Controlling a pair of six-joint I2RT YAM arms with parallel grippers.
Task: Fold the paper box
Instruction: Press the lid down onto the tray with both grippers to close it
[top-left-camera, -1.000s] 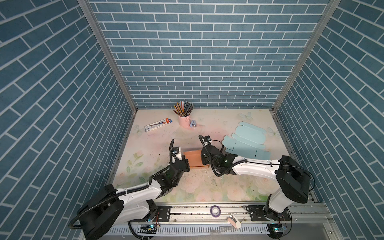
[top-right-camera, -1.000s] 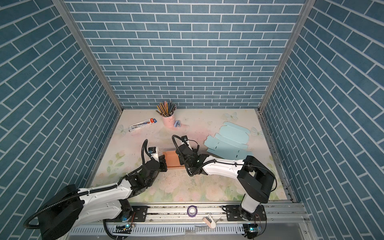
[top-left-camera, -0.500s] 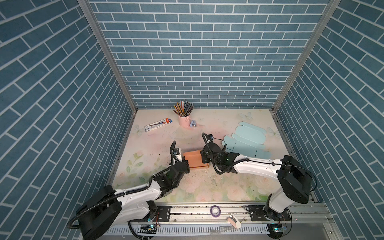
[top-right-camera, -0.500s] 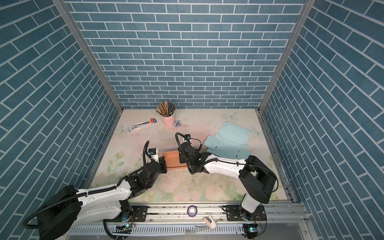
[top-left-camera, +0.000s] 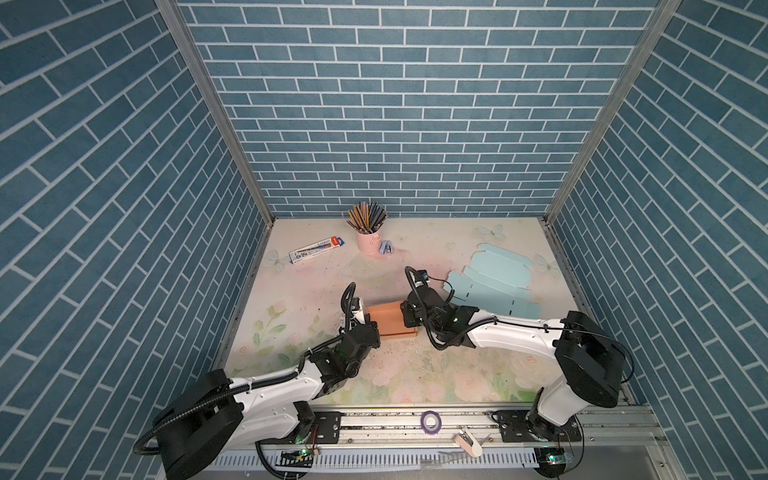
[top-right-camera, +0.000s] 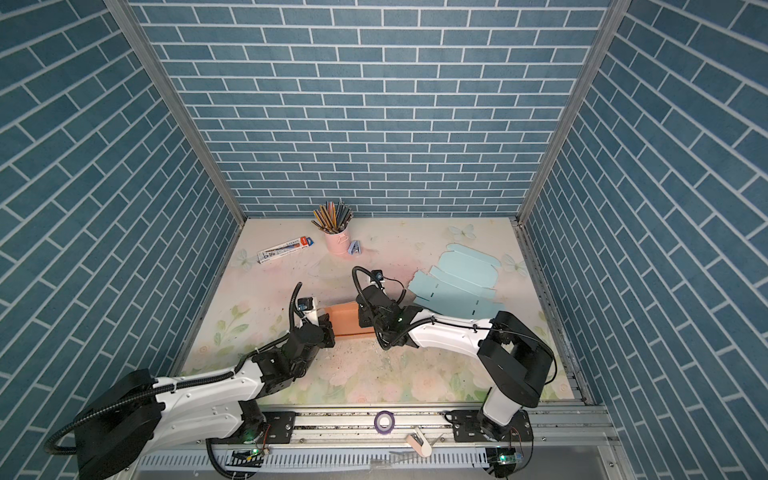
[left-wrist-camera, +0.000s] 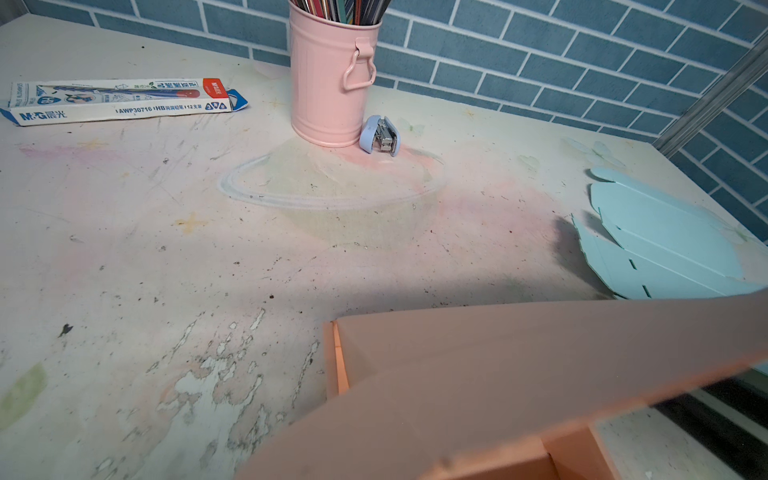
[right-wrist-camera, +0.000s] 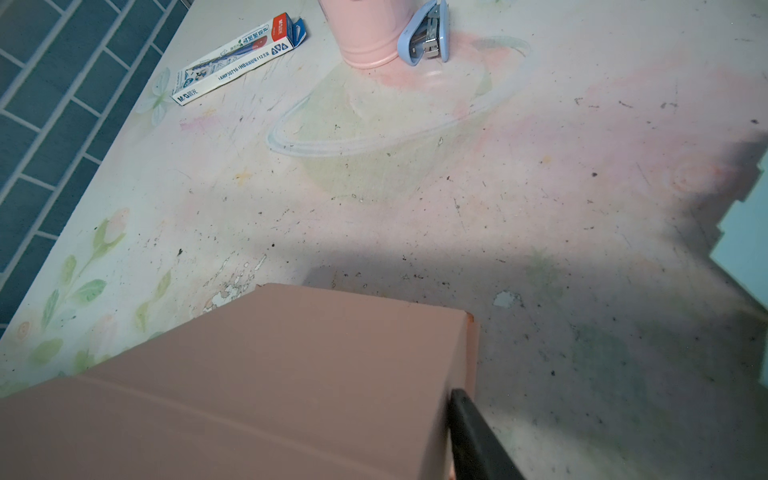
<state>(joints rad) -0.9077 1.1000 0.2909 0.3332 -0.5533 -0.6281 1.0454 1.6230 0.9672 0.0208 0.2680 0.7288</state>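
The salmon paper box (top-left-camera: 390, 319) (top-right-camera: 345, 319) stands mid-table with its lid panel down, between my two grippers. My left gripper (top-left-camera: 367, 322) (top-right-camera: 326, 323) is at the box's left end. In the left wrist view the box (left-wrist-camera: 498, 374) fills the lower part and hides the fingers, and its lid edge is slightly raised over the lit inside. My right gripper (top-left-camera: 405, 312) (top-right-camera: 361, 315) is at the box's right end. In the right wrist view one black finger (right-wrist-camera: 469, 436) lies against the outer end wall of the box (right-wrist-camera: 270, 374). The other finger is hidden.
A flat light-blue box blank (top-left-camera: 494, 282) lies at the right, close behind my right arm. A pink cup of pencils (top-left-camera: 369, 241), a blue stapler (top-left-camera: 386, 248) and a pencil carton (top-left-camera: 318, 249) sit at the back. A purple tape roll (top-left-camera: 430, 420) rests on the front rail.
My right gripper has shifted slightly at the box's right end. The box and my left arm have stayed where they were.
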